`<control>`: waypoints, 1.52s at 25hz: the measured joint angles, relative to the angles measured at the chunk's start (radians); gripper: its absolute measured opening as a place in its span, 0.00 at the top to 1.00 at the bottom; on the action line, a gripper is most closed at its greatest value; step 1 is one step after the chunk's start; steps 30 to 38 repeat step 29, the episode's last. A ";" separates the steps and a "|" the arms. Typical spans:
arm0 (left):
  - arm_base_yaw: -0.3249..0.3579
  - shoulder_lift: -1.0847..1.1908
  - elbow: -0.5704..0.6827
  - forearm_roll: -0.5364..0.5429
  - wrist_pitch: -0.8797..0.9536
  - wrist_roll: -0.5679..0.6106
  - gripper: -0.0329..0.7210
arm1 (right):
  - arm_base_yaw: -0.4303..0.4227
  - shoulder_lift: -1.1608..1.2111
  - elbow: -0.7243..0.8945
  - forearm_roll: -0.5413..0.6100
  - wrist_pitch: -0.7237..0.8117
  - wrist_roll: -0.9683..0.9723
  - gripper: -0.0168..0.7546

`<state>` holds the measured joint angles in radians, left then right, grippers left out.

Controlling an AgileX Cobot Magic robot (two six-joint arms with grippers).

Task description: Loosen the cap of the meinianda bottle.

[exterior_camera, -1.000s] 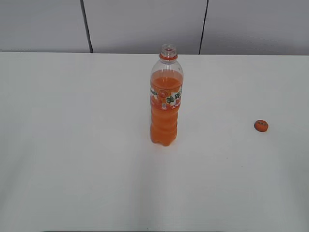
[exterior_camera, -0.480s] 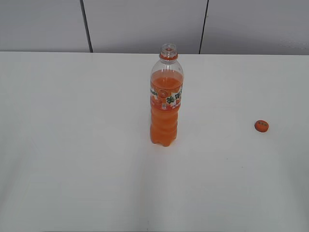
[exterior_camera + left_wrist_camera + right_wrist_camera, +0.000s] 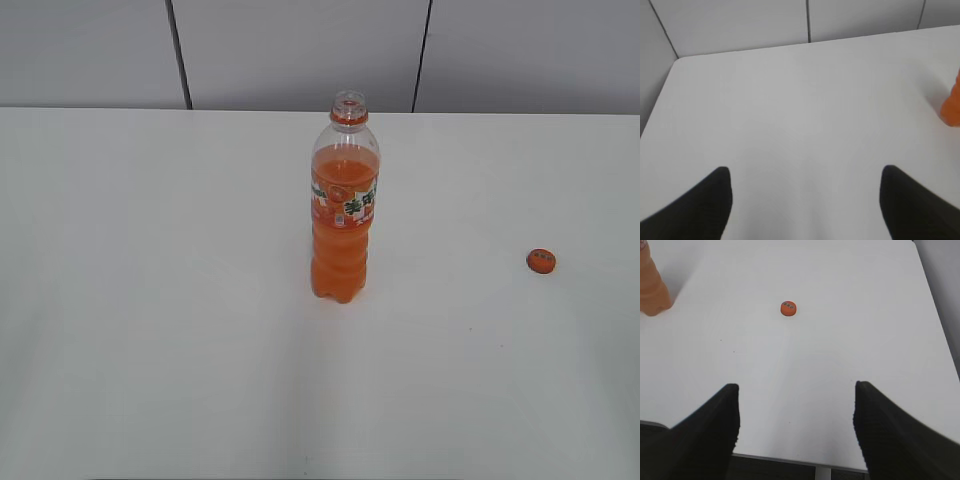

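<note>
The meinianda bottle [image 3: 345, 215] stands upright in the middle of the white table, its mouth uncapped with only the orange neck ring showing. Its base shows at the right edge of the left wrist view [image 3: 951, 105] and at the top left of the right wrist view [image 3: 651, 287]. The orange cap [image 3: 541, 261] lies on the table far to the bottle's right; it also shows in the right wrist view [image 3: 788, 308]. My left gripper [image 3: 805, 175] is open and empty over bare table. My right gripper [image 3: 796, 390] is open and empty, well short of the cap. Neither gripper shows in the exterior view.
The white table [image 3: 150, 300] ends at a grey panelled wall [image 3: 300, 50] behind. Its front edge and right edge show in the right wrist view [image 3: 790, 460].
</note>
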<state>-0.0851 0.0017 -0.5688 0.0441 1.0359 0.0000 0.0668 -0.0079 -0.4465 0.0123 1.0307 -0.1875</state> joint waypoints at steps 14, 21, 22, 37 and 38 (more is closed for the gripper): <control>0.082 -0.006 0.000 -0.002 -0.001 0.000 0.25 | 0.004 -0.001 0.000 -0.004 -0.006 0.001 0.29; 0.082 -0.006 0.000 -0.002 -0.001 0.000 0.27 | 0.004 -0.001 0.000 -0.002 -0.006 0.002 0.29; 0.082 -0.007 0.000 -0.002 -0.001 0.000 0.27 | 0.004 -0.001 0.000 -0.002 -0.006 0.002 0.29; 0.082 -0.007 0.000 -0.002 -0.001 0.000 0.29 | 0.004 -0.001 0.000 -0.002 -0.007 0.002 0.29; 0.082 -0.007 0.000 -0.002 -0.001 0.000 0.29 | 0.004 -0.001 0.000 -0.002 -0.007 0.002 0.29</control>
